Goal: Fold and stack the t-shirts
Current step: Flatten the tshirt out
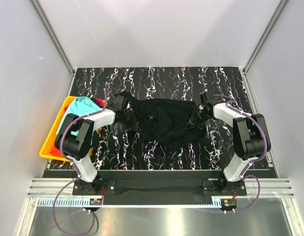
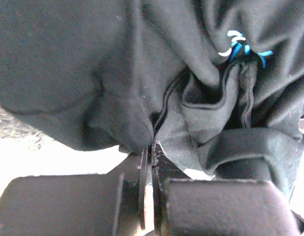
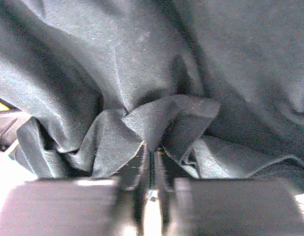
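Black shirt (image 1: 167, 120) gripped at both ends, not yet spread for folding.

Clamped tight in the left gripper (image 2: 151, 147): a seamed edge of the cloth, below a blue-and-white thread tag (image 2: 240, 46). Pinched in the right gripper (image 3: 153, 150), jaws nearly together: a bunched fold at the opposite end. Between the two, crumpled in a dark heap over the middle of the marbled table (image 1: 191, 81), with no fold made yet. Off to the left, heaped in the yellow bin (image 1: 47, 147): a turquoise shirt (image 1: 80, 105) and a red shirt (image 1: 99, 102), untouched. Next, most likely: lift, draw apart evenly to pull out the wrinkles, then lay flat without letting either pinch slip.
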Available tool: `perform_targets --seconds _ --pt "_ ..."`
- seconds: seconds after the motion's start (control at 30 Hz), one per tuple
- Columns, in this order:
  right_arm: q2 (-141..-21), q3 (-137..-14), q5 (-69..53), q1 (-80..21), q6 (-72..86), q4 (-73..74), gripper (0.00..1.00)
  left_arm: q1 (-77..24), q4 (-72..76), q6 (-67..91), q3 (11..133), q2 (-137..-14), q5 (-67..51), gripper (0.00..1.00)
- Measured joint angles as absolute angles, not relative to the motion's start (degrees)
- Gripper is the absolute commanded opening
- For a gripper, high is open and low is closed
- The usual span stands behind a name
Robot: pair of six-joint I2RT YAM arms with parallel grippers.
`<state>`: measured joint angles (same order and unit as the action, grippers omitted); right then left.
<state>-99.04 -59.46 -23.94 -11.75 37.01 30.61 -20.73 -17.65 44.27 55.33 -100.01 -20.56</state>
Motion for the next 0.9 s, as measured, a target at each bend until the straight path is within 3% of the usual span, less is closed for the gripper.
perform_targets --seconds 0.3,0.6,0.9 --pt "-91.33 -59.59 -17.15 -10.57 35.33 34.52 0.00 -20.71 -25.80 37.60 56.51 -87.33 -13.61 0.00" --pt "-66.52 -67.96 -2.15 -8.78 27.92 46.00 0.00 -19.84 -35.42 29.87 66.54 -69.67 -2.66 0.00" --pt "-40.66 -73.19 5.08 -8.78 25.56 52.75 0.00 -20.62 -43.94 23.44 81.89 -63.00 7.05 0.00"
